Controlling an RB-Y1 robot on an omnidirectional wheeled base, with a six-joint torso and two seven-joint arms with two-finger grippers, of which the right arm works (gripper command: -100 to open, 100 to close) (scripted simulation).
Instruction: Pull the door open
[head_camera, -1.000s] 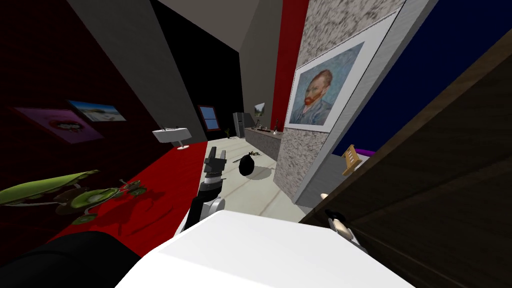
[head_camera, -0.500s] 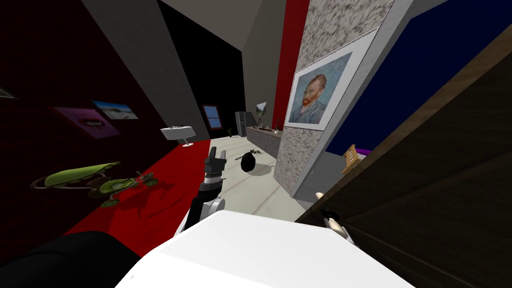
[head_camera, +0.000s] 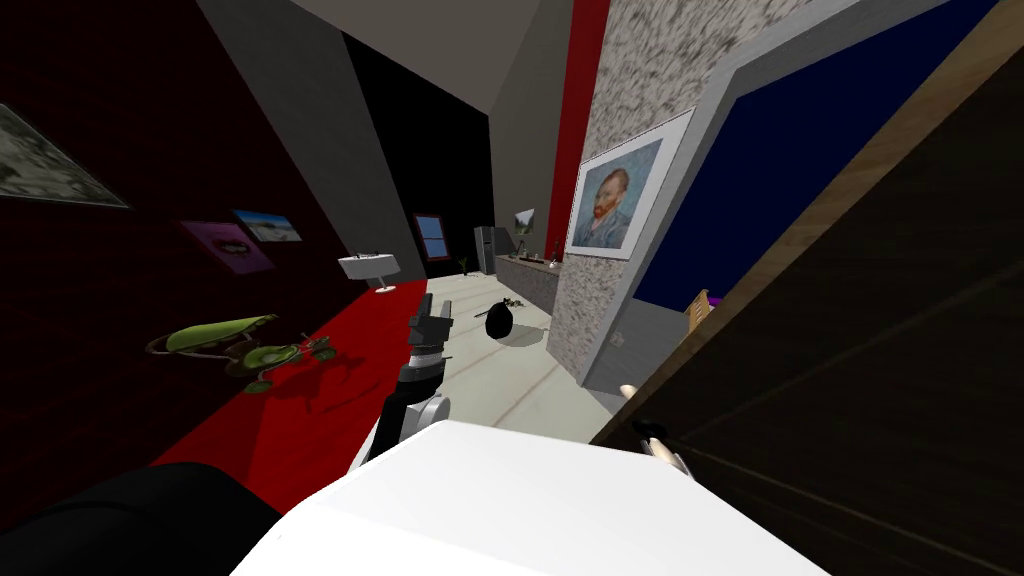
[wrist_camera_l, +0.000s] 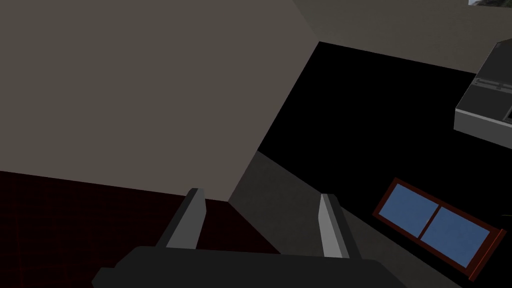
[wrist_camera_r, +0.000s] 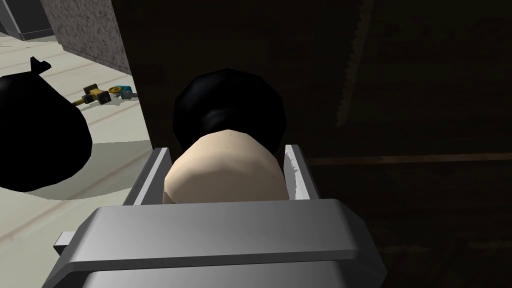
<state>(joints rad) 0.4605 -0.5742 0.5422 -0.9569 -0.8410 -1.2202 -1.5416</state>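
The dark brown wooden door (head_camera: 880, 380) stands swung out from its grey frame at my right, with a dark blue room showing behind it. My right gripper (wrist_camera_r: 225, 152) is shut on the door's beige knob (wrist_camera_r: 225, 172), one finger pressing each side. The knob sits on a black round base (wrist_camera_r: 230, 107) on the door's face. In the head view that gripper (head_camera: 660, 448) is at the door's free edge, below a second beige knob (head_camera: 628, 391) on the other face. My left gripper (head_camera: 432, 325) is held up ahead of my chest, fingers (wrist_camera_l: 192, 217) open and holding nothing.
A black bag (head_camera: 498, 321) lies on the pale floor ahead, with a yellow tool (wrist_camera_r: 97, 95) past it. A speckled wall with a portrait (head_camera: 603, 208) flanks the doorway. Red floor, a green plant (head_camera: 230, 345) and a white table (head_camera: 368, 266) lie to the left.
The door has swung further out with my right gripper on the knob, and more of the things in the blue room are hidden. My view has turned, shifting the left-hand things toward the middle.
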